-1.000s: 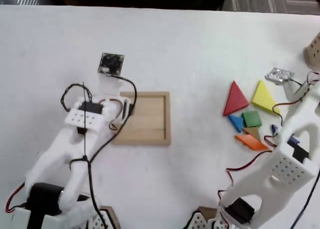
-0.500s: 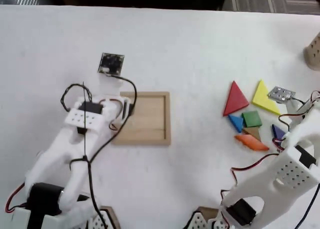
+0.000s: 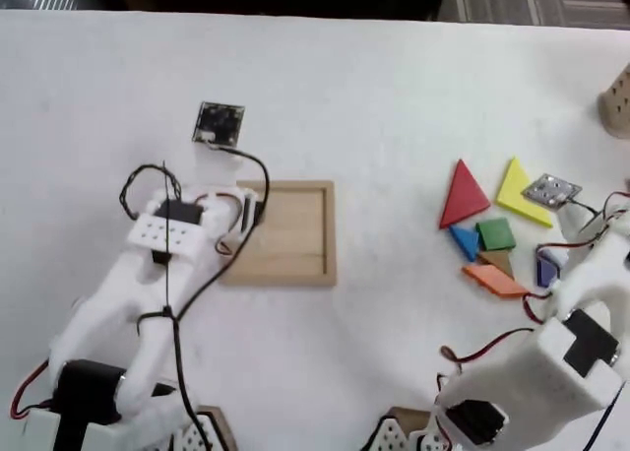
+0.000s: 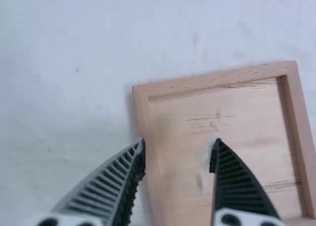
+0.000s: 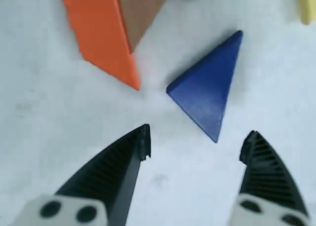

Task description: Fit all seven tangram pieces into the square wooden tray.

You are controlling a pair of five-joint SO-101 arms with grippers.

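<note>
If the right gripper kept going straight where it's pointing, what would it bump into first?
Probably the dark blue triangle, lying just ahead of the open right gripper, in line with the gap between its tips. Depth is unclear, though.

The left pincer is held open astride the rim of the tray; the right pincer is held open, well apart from it.
</note>
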